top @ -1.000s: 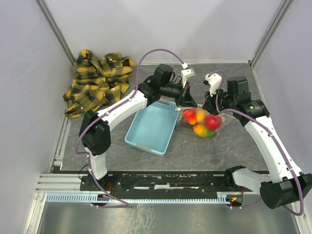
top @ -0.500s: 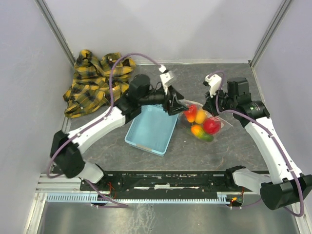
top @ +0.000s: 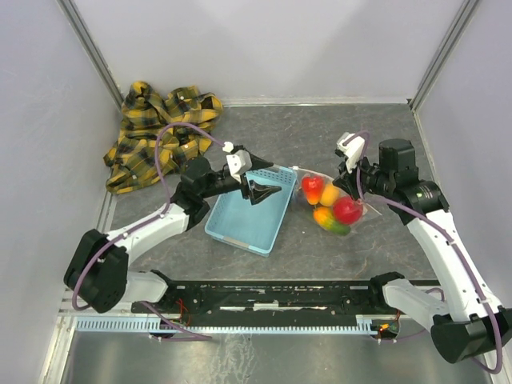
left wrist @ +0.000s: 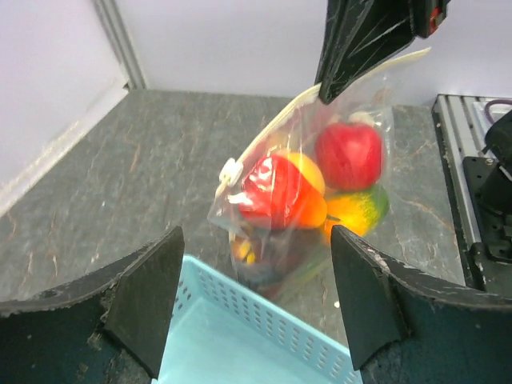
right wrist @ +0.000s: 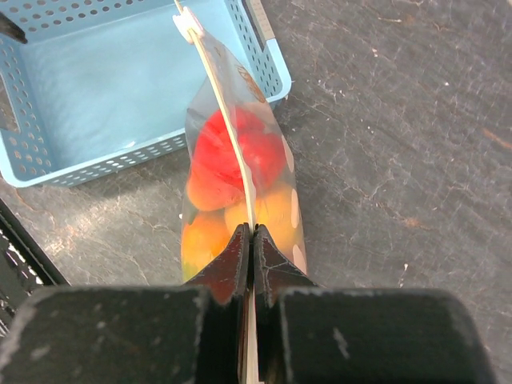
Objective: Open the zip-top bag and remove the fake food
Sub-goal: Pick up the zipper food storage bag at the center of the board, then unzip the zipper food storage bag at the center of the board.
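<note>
The zip-top bag (top: 334, 202) is a clear pouch with white dots, hanging beside the basket's right side. My right gripper (top: 350, 178) is shut on its white zip strip (right wrist: 228, 136), with the fingertips (right wrist: 253, 234) pinching that edge. Through the plastic the fake food shows: a red apple (left wrist: 349, 154), a red-orange fruit (left wrist: 276, 192) and an orange-green one (left wrist: 358, 210). A white slider (left wrist: 230, 172) sits at the strip's far end. My left gripper (top: 264, 192) stands open over the basket, apart from the bag, with nothing between its fingers (left wrist: 254, 244).
A light blue slotted basket (top: 240, 214) lies left of the bag, under my left gripper. A yellow and black plaid cloth (top: 160, 132) is bunched at the back left. Grey walls close the table on three sides.
My left gripper let go of the bag, opened, and drew back left over the basket. The right gripper closed fully on the zip strip and holds the bag alone.
</note>
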